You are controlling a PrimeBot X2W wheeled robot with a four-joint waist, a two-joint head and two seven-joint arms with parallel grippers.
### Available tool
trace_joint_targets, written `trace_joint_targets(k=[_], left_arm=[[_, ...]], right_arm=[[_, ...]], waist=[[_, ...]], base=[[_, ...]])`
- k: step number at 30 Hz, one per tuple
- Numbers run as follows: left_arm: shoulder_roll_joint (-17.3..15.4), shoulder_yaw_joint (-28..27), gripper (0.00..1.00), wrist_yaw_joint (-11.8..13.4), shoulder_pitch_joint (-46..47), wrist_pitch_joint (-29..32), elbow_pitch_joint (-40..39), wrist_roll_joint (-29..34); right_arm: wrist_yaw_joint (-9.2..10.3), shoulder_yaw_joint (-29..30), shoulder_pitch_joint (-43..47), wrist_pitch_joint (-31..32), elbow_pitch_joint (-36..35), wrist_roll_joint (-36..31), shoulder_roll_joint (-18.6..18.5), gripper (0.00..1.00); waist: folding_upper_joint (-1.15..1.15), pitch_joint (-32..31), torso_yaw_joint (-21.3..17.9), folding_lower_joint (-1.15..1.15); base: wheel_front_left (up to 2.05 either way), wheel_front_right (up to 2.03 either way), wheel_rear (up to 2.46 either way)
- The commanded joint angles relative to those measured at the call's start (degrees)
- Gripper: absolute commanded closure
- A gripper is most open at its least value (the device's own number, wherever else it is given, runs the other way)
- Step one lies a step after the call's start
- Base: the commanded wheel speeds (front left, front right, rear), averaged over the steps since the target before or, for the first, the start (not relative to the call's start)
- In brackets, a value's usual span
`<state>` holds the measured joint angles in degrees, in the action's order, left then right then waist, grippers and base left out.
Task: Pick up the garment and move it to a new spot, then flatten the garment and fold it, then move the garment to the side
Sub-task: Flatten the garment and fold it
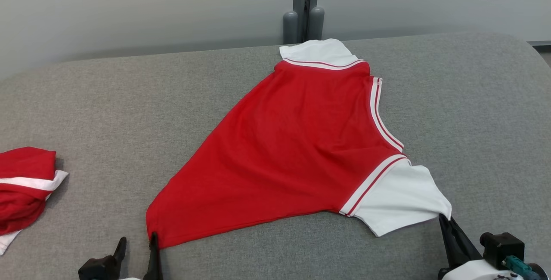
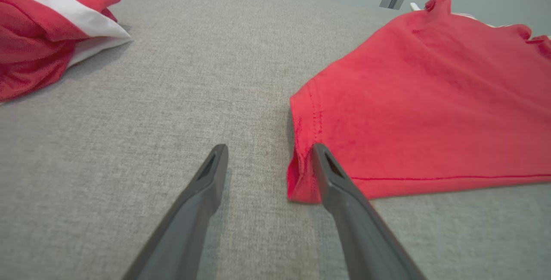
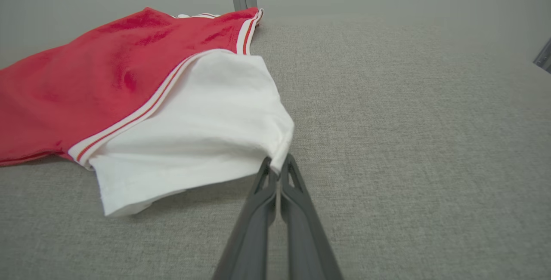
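R gripper (image 3: pixel 279 166) clamped on shirt (image 1: pixel 292 142) sleeve (image 3: pixel 193 133) | L gripper (image 2: pixel 267 153) open, one finger touching hem corner (image 2: pixel 301 176) | tip: pinch hem b4 lifting, raise both evenly imo

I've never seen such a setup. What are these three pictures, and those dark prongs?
A two-armed robot is handling clothes. The wide picture comes from a camera on its head; the other two from its wrists, looking along each gripper's dark fingers. A red garment with white sleeves lies spread on a grey padded surface; a second garment, bundled, lies at the left. The right gripper is shut on the near white sleeve, at its edge. The left gripper is open at the red hem corner, gripping nothing.
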<state>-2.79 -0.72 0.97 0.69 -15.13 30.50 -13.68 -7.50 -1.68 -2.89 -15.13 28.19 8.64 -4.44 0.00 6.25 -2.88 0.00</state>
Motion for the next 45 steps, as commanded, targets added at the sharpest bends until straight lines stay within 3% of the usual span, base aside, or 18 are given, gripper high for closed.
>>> trace_joint_targets(k=[1, 10, 12, 22, 29, 37, 45], left_arm=[[-0.24, 0.35, 0.00, -0.81, 1.28, -0.02, 0.82, -1.35], [-0.12, 4.19, 0.00, -3.56, 2.55, 0.14, 5.41, -5.93], [0.00, 4.88, 1.00, -3.69, 3.07, 0.20, 6.13, -5.89], [-0.27, 2.93, 1.00, -3.80, 2.37, -0.03, -3.05, -6.69], [-0.26, -0.63, 1.00, -5.47, 9.87, -0.02, -11.52, -3.20], [-7.13, -0.81, 1.00, -7.23, 26.57, 0.05, -13.17, 2.31], [-11.62, -1.38, 1.00, -6.81, 40.42, 4.68, -13.61, 1.76]], right_arm=[[0.02, 0.41, 0.38, -0.02, -0.84, -0.46, -0.56, 1.00], [0.02, 0.12, -0.27, -0.02, -2.48, -0.48, -0.01, 1.00], [0.02, 0.03, -0.73, -0.02, -2.86, -0.45, 0.06, 1.00], [0.02, 2.81, -4.11, -0.02, -10.31, 1.60, 0.65, 1.00], [0.02, 4.17, -12.06, -0.02, -18.96, 3.59, 0.42, 1.00], [0.02, 4.51, -28.31, -0.02, -23.25, 4.78, -5.09, 1.00], [0.02, 2.95, -43.51, -0.01, -19.91, 5.43, -9.74, 1.00]], waist=[[0.00, 0.41, -0.68, 0.00], [0.00, 1.50, -1.91, 0.00], [0.00, 1.63, -2.05, 0.00], [0.00, 0.06, -1.85, 0.00], [0.00, -2.31, -1.36, 0.00], [0.00, -4.66, -1.52, 0.00], [0.00, -1.79, -1.32, 0.00]], base=[[0.00, 0.00, 0.00], [0.00, 0.00, 0.00], [0.00, 0.00, 0.00], [0.00, 0.00, 0.00], [0.00, 0.00, 0.00], [0.00, 0.00, 0.00], [0.00, 0.00, 0.00]])
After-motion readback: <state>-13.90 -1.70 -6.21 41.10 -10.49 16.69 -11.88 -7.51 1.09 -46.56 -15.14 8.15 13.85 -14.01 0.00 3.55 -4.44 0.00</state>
